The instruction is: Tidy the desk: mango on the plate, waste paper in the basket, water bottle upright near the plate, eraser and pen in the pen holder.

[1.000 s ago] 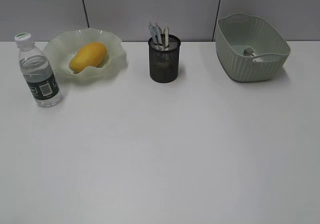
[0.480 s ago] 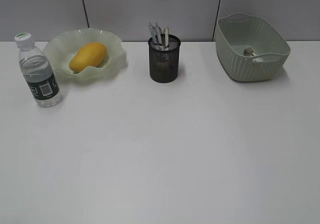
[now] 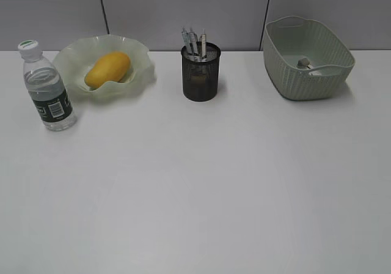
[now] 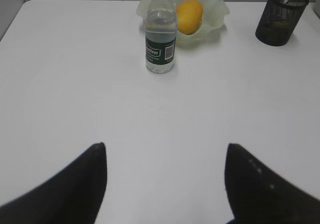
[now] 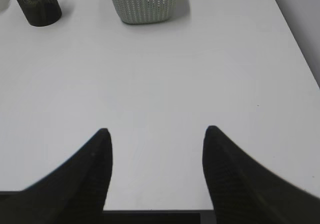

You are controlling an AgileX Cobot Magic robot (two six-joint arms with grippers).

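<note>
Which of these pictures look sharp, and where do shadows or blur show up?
Exterior view: evenly lit, fairly sharp; the pen holder and basket cast only soft shadows on the desk. Left wrist view: softer, the bottle label still legible, near fingers dark and blurred. Right wrist view: likewise, black fingers without detail.

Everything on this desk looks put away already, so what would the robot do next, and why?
Probably nothing more than keeping both arms pulled back. The mango lies in the plate, the water bottle stands upright beside it, pens stand in the pen holder, and the waste paper sits in the basket. The left gripper and right gripper are open and empty.
</note>
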